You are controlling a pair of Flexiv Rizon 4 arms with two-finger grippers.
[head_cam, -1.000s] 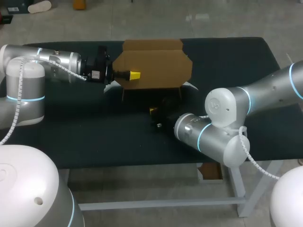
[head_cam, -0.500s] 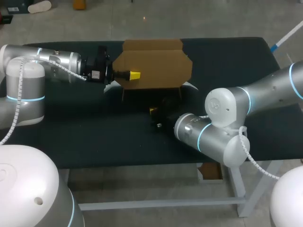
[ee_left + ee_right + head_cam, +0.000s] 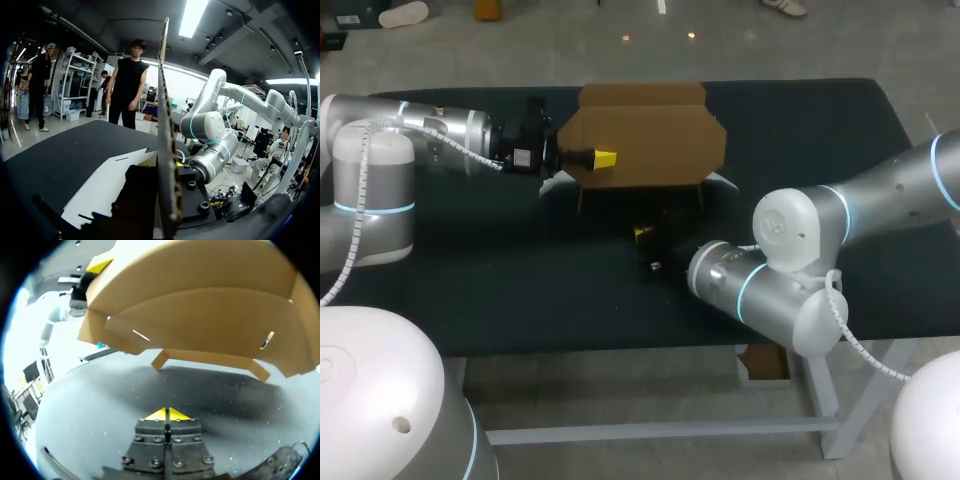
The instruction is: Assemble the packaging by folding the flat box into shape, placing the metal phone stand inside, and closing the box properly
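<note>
Slip risk: left gripper (image 3: 603,159) clamps the flat cardboard box (image 3: 655,145) at one edge only, holding it off the table; a push could twist it loose.
Crush risk: its flaps (image 3: 165,359) hang unfolded (thin card), so a misplaced nudge may crease them.
Right gripper (image 3: 167,415): fingers pressed together, empty, just below the box.
Obstruction: none; bare table lies beneath the box.
Phone stand: not visible.

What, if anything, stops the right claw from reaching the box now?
Probably nothing, so yes. The right claw, shut, sits low over the table, and the box hangs just ahead and above it, held by the left claw. Nothing lies between them; it would have to open first.
</note>
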